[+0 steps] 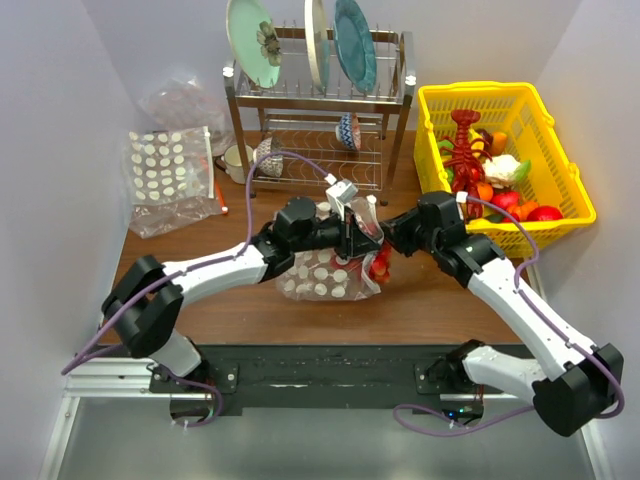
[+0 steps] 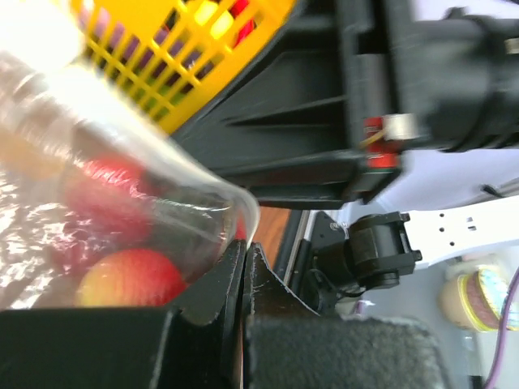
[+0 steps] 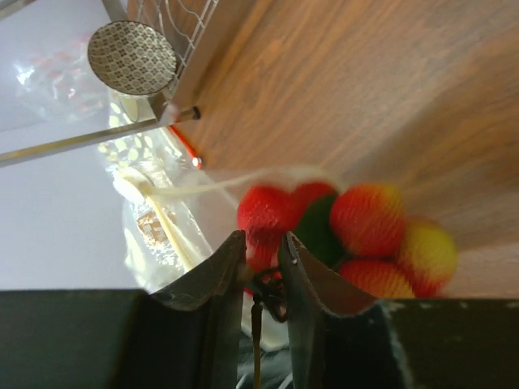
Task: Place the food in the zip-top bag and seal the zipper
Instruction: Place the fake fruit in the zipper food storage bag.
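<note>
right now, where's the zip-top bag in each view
top external: zip-top bag sits in the middle of the frame.
left wrist: the bag fills the left half, its edge running into the shut jaws.
right wrist: the bag is left to centre, just past the fingertips.
shared landmark: the red toy fruit inside it shows in all three.

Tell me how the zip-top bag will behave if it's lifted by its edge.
Probably floppy: the zip-top bag has clear film that wrinkles and folds where the left gripper pinches it. It would likely sag, bottom-heavy, since the toy fruit bunches together inside. The film looks glossy, so it may slide out of a light pinch.
</note>
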### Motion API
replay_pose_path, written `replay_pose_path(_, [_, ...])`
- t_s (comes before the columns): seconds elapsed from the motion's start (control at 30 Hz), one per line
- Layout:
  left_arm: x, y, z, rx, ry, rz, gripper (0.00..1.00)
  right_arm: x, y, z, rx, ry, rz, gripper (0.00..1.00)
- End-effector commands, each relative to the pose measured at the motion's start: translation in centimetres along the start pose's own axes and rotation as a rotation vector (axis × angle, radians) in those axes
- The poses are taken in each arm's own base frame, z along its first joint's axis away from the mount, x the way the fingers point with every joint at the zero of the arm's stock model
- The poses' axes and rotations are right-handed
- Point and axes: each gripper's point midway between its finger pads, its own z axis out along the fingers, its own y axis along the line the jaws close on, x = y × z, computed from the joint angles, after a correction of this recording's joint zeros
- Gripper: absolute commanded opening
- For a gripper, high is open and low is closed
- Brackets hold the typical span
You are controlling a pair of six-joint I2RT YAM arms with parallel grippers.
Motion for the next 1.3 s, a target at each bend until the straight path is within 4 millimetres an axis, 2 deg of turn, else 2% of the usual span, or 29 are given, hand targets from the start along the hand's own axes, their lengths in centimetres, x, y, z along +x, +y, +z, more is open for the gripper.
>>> replay_pose_path(0.0, [0.1,-0.6,0.9,0.104,-0.075,-0.054,0.00,0.8,0.1,-1.6,-0.031,0.043,-0.029,0.37])
replay_pose_path(0.07, [0.5,-0.4,1.1,0.116,-0.077,-0.059,0.00,0.6,-0.6,-1.7,-0.007,0.028,-0.050,0.43])
replay_pose_path(0.13, [0.7,-0.3,1.0,0.121,-0.087,-0.061,0.00,0.0,-0.9,-2.0,0.008,0.001,-0.068,0.44])
replay_pose_path(0.2, [0.9,0.1,1.0,0.107,-0.081,-0.058,0.00,-1.3,-1.8,-2.5,0.042,-0.068,-0.113,0.48])
replay_pose_path(0.27, [1.1,0.5,1.2,0.090,-0.075,-0.058,0.00,-2.9,-2.4,-3.1,0.073,-0.147,-0.169,0.57])
replay_pose_path(0.33, [1.8,1.3,1.4,0.063,-0.046,-0.058,0.00,-3.6,-2.5,-3.4,0.076,-0.179,-0.214,0.58])
replay_pose_path(0.4, [2.3,1.8,1.6,0.043,-0.021,-0.053,0.00,-4.8,-2.2,-3.9,0.059,-0.233,-0.367,0.57])
replay_pose_path(0.43, [2.7,2.3,1.7,0.032,-0.009,-0.056,0.00,-4.8,-2.4,-3.8,0.050,-0.231,-0.443,0.56])
replay_pose_path(0.47, [2.7,2.3,1.8,0.029,-0.004,-0.057,0.00,-5.1,-1.8,-3.8,0.014,-0.239,-0.603,0.56])
replay_pose_path(0.5, [2.9,2.5,1.9,0.026,0.005,-0.056,0.00,-5.1,-2.2,-4.1,0.012,-0.236,-0.667,0.56])
replay_pose_path(0.6, [3.4,2.9,2.0,0.017,0.019,-0.058,0.00,-4.2,-4.1,-4.4,0.017,-0.168,-0.837,0.57])
replay_pose_path(0.63, [3.4,3.0,2.0,0.012,0.019,-0.057,0.00,-3.6,-5.5,-4.4,0.021,-0.133,-0.851,0.57])
replay_pose_path(0.67, [3.6,3.1,2.0,0.009,0.023,-0.050,0.00,-3.1,-6.2,-4.3,0.014,-0.114,-0.849,0.58])
replay_pose_path(0.7, [3.7,3.2,2.0,0.003,0.031,-0.050,0.00,-2.2,-8.2,-3.5,0.027,-0.065,-0.856,0.63])
replay_pose_path(0.8, [4.1,3.5,1.7,-0.023,0.049,-0.030,0.00,-0.2,-9.5,-3.2,-0.048,-0.004,-0.802,0.71])
replay_pose_path(0.83, [3.9,3.6,1.5,-0.035,0.045,-0.022,0.00,0.4,-11.0,-2.2,-0.047,0.010,-0.789,0.72])
replay_pose_path(0.87, [3.8,3.7,1.3,-0.043,0.046,-0.005,0.00,1.2,-11.2,-2.2,-0.078,0.034,-0.759,0.74])
replay_pose_path(0.9, [4.1,3.9,1.1,-0.057,0.060,-0.005,0.00,1.9,-12.7,-1.5,-0.073,0.066,-0.754,0.77])
replay_pose_path(0.93, [3.9,3.8,0.9,-0.063,0.059,0.002,0.00,2.2,-12.0,-1.1,-0.127,0.059,-0.739,0.77])
replay_pose_path(0.97, [4.2,4.0,0.8,-0.075,0.073,0.008,0.00,3.0,-12.2,-0.8,-0.146,0.090,-0.733,0.79])
replay_pose_path(1.0, [4.1,3.9,0.7,-0.077,0.074,0.013,0.00,3.5,-13.3,-0.2,-0.140,0.112,-0.733,0.80])
replay_pose_path(1.07, [4.1,3.9,0.4,-0.082,0.077,0.019,0.00,3.8,-13.2,0.7,-0.163,0.115,-0.725,0.88])
replay_pose_path(1.1, [4.1,3.8,0.4,-0.082,0.079,0.020,0.00,4.4,-14.5,1.5,-0.135,0.154,-0.726,0.92])
replay_pose_path(1.17, [4.1,3.8,0.2,-0.085,0.082,0.019,0.00,4.9,-14.3,2.4,-0.158,0.163,-0.717,0.92])
replay_pose_path(1.2, [4.1,3.8,0.2,-0.083,0.083,0.019,0.00,5.6,-15.6,3.0,-0.136,0.203,-0.714,0.92])
replay_pose_path(1.23, [4.2,3.7,0.2,-0.080,0.085,0.019,0.00,5.8,-14.8,3.4,-0.181,0.196,-0.708,0.92])
replay_pose_path(1.27, [4.2,3.8,0.2,-0.079,0.084,0.015,0.00,5.9,-14.9,3.7,-0.182,0.202,-0.704,0.92])
